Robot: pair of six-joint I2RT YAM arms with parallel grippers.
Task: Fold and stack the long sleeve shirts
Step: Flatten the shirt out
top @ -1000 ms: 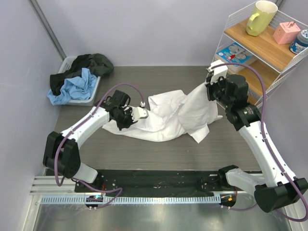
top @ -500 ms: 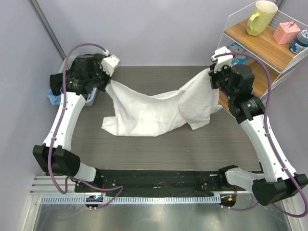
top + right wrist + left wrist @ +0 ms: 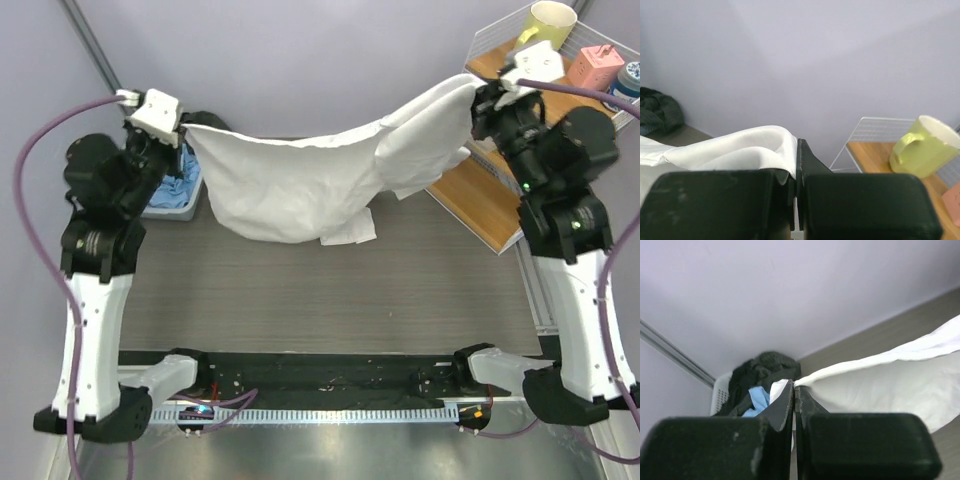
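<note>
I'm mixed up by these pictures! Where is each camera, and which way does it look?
Top external: above and behind the robot, looking down at the table; left arm and right arm show, holding up the white shirt.
Left wrist: on the left arm, facing the clothes bin and wall; the left end effector shows.
Right wrist: on the right arm, facing the yellow mug; the right end effector shows.
Shared: every view sees the shirt.

White shirt point(image 3: 290, 185): plain thin cloth, suspended and spread wide, its upper edge sagging in a shallow curve from 10 o'clock to 2 o'clock, with a doubled-over lobe hanging at 2 o'clock. Blue garment point(image 3: 757, 397) and dark garment point(image 3: 765, 367): crumpled together at 10 o'clock, possibly further shirts.
</note>
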